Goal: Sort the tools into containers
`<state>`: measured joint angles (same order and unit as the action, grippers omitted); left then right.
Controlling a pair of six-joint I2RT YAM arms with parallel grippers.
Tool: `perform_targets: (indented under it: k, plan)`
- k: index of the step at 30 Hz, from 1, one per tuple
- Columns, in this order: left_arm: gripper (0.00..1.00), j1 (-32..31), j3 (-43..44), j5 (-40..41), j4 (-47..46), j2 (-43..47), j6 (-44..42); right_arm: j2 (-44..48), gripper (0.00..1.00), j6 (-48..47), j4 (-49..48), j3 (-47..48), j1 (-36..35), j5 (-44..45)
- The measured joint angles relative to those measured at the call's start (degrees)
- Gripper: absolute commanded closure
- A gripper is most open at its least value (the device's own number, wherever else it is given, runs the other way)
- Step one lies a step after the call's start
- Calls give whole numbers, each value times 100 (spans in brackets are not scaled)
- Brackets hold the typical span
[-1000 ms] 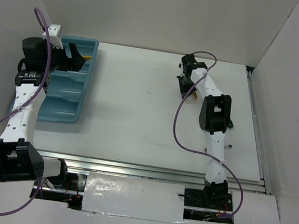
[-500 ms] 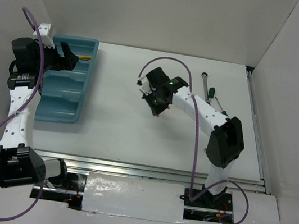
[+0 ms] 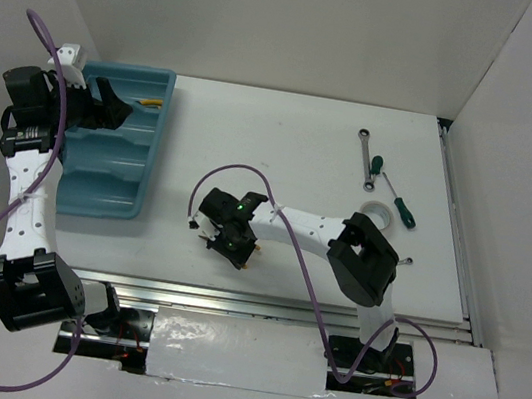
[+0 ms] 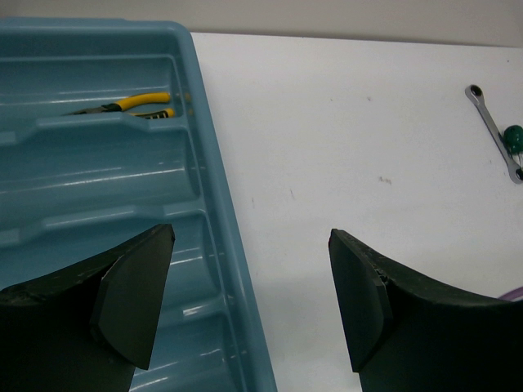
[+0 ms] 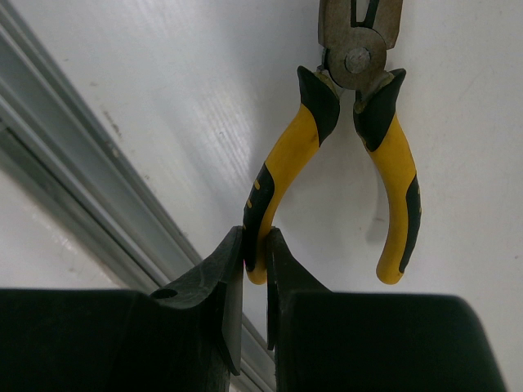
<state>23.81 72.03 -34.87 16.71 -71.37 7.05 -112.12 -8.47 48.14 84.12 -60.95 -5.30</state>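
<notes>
My left claw (image 4: 245, 302) hangs wide open with nothing between its fingers, at the upper left of the overhead view, over the light blue tray (image 3: 108, 175). The tray sits at the left edge of the tabletop (image 3: 254, 147). In its farthest compartment, at the top of the left wrist view, lies one pair of pliers (image 4: 131, 104) with yellow handles. My right claw (image 5: 255, 273) is at the lower centre of the overhead view, close to the metal rail (image 5: 90, 204) along the near edge of the tabletop. It is pinched almost shut on the tip of one handle of the second pair of pliers (image 5: 359, 77). In the right wrist view their handles spread apart and the grey jaws point to the top of the frame; I cannot tell whether they rest on the surface or hang just above it. At the upper right of the overhead view, well apart from the tray, a slim silver wrench (image 3: 366, 148) lies beside the green-handled screwdriver (image 3: 405, 214). Just below them the white tape ring (image 3: 376, 213) peeks out next to the right arm's elbow.
</notes>
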Motion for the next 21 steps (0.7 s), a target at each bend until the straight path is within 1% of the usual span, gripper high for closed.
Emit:
perform_targets:
  k: [2, 3, 6, 8, 9, 12, 14, 15, 16, 18, 20, 21]
  plan:
    - [9, -4, 0, -63, 114, -2, -151, -162, 64, 17, -33, 20, -20, 63]
    - [9, -4, 0, -114, 173, -2, -243, -229, 46, 9, -61, 35, -26, 116]
    - [11, -4, 2, -310, 332, -22, -431, -278, 30, -35, -140, 83, -31, 245]
    - [10, -4, 42, -452, 461, -94, -575, -278, 26, -52, -199, 109, -7, 282]
    - [10, -4, 83, -531, 518, -142, -616, -278, 22, -59, -208, 111, 24, 291]
    - [9, 66, 216, -955, 647, -295, -804, -195, 20, -39, -190, 111, 131, 275]
    - [10, 208, 223, -1318, 647, -315, -839, 122, 18, -13, -144, 98, 282, 157]
    - [11, 291, 216, -1519, 619, -315, -833, 391, 17, 7, -138, 90, 400, 28]
    - [15, 361, 208, -1716, 551, -315, -824, 798, 16, 37, -146, 74, 557, -94]
    - [17, 417, 179, -2015, 492, -319, -892, 1663, 18, 79, -162, 55, 944, -297]
    - [21, 258, 184, -2188, 669, -348, -1261, 2581, 18, 109, -197, 63, 1523, -490]
    - [21, 24, 190, -2181, 831, -378, -1574, 2959, 18, 118, -247, 35, 1893, -592]
